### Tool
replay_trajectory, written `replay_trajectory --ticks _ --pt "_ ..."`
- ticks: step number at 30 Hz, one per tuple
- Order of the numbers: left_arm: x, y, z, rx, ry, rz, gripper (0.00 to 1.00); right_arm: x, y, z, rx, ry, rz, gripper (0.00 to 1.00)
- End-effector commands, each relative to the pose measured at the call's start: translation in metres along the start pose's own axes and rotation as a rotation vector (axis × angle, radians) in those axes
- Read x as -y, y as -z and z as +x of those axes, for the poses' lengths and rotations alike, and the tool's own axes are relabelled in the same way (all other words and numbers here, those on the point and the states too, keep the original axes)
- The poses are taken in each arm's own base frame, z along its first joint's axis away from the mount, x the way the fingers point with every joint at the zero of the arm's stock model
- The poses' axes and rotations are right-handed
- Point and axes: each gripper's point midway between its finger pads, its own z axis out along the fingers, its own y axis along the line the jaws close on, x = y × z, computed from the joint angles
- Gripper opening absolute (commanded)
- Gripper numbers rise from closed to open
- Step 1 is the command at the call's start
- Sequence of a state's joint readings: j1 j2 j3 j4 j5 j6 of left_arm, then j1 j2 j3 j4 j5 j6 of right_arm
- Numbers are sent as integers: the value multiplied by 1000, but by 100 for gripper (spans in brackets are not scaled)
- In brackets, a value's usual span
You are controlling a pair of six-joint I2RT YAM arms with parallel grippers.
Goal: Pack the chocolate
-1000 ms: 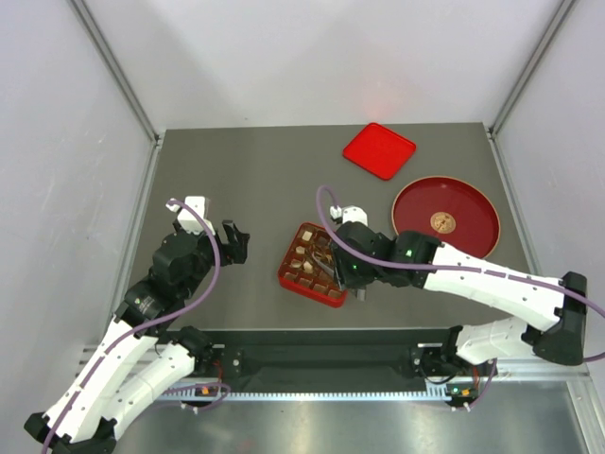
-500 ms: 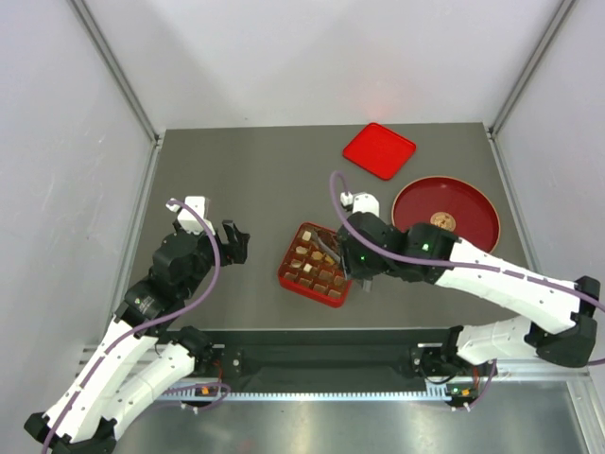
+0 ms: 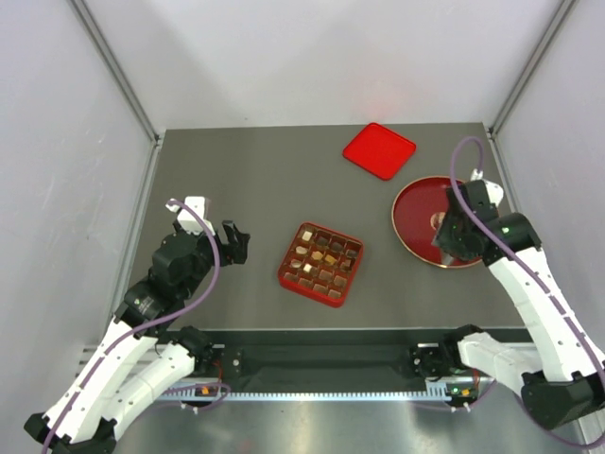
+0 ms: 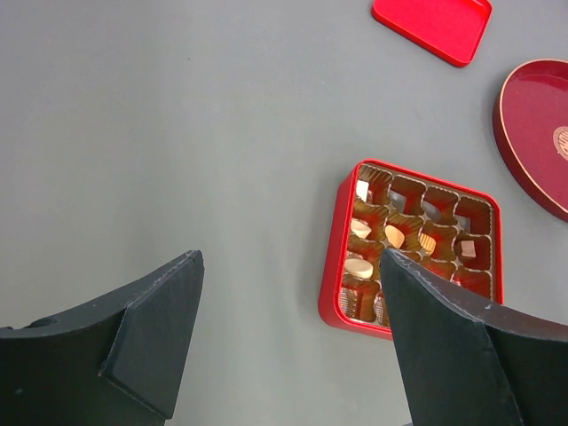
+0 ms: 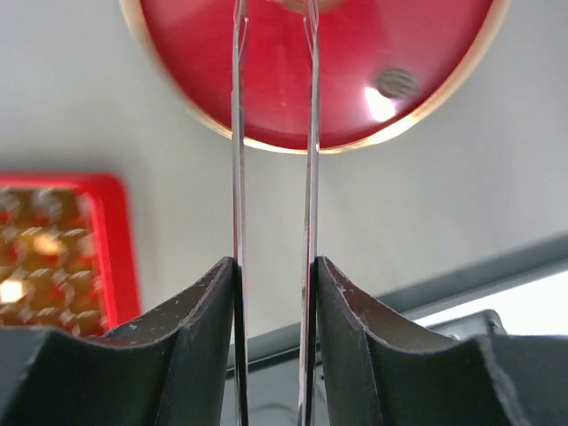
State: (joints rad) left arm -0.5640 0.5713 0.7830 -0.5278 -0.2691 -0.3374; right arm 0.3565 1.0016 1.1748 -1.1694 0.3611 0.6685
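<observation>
The red gridded tray [image 3: 286, 268] lies mid-table, with chocolate pieces [image 3: 313, 256] in several cells; it also shows in the left wrist view [image 4: 332, 257], holding cream and tan chocolates [image 4: 359, 267]. One tan chocolate [image 3: 440, 220] sits on the round red plate [image 3: 416, 203]. My right gripper [image 3: 452, 241] is shut on metal tweezers [image 5: 238, 133], whose two blades stand apart and reach over the plate [image 5: 373, 53]; their tips run off the top edge. My left gripper [image 3: 234, 242] is open and empty, left of the tray.
The flat red square lid [image 3: 379, 150] lies at the back, behind the plate, and shows in the left wrist view [image 4: 432, 27]. The tray's corner [image 5: 114, 240] sits left of the tweezers. A metal rail runs along the table's near edge [image 3: 321, 333].
My right arm has swung right with the tweezers, from over the tray to over the round plate. The tray is uncovered in the top view. The left arm has not moved.
</observation>
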Motion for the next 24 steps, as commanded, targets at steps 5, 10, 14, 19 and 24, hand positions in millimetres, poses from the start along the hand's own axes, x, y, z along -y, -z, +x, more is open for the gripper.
replay_trajectory --ticks 5,10,14,19,24 --pt "5 3 -9 40 8 31 86 52 -17 10 -57 -52 110 40" --pt "9 3 -9 38 7 55 86 66 -32 21 -115 -95 136 39" --pt "10 4 -9 40 8 62 86 68 -33 23 -120 -88 141 38" --pt "11 6 -10 45 9 66 86 67 -35 29 -139 -88 133 38" --pt "11 6 -10 45 9 66 86 72 -31 24 -123 -79 158 38"
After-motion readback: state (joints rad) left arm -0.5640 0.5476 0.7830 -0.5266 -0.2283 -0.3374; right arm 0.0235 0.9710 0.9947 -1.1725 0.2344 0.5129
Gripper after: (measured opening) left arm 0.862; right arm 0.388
